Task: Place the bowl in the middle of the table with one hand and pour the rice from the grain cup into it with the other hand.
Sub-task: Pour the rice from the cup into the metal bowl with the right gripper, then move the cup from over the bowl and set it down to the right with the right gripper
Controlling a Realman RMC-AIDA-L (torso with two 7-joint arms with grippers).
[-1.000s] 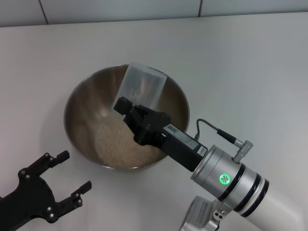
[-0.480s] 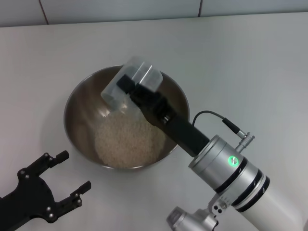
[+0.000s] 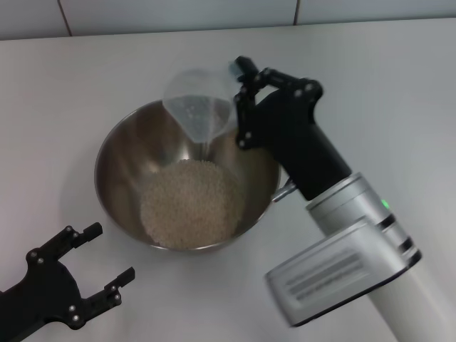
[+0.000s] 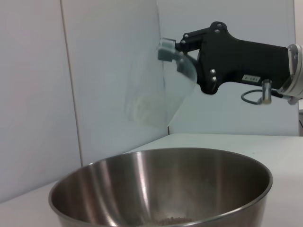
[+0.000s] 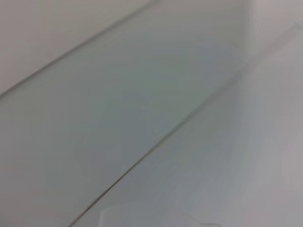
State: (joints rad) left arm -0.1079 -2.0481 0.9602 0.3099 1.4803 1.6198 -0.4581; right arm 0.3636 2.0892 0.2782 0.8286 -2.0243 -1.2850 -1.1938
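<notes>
The steel bowl (image 3: 121, 158) stands in the middle of the white table (image 3: 370, 85) with a heap of rice (image 3: 187, 201) in its bottom. My right gripper (image 3: 241, 91) is shut on the translucent grain cup (image 3: 199, 107) and holds it above the bowl's far rim, its mouth turned toward my head camera, with only a few grains left inside. In the left wrist view the bowl (image 4: 161, 184) sits close, with the cup (image 4: 156, 94) and right gripper (image 4: 177, 47) above it. My left gripper (image 3: 100, 263) is open and empty at the near left, off the bowl.
A tiled wall (image 3: 178, 11) runs along the table's far edge. The right wrist view shows only blurred pale surfaces.
My right gripper has rotated and risen from inside the bowl to above its far rim, turning the cup's mouth upward. The rice heap in the bowl has grown. The left arm has not moved.
</notes>
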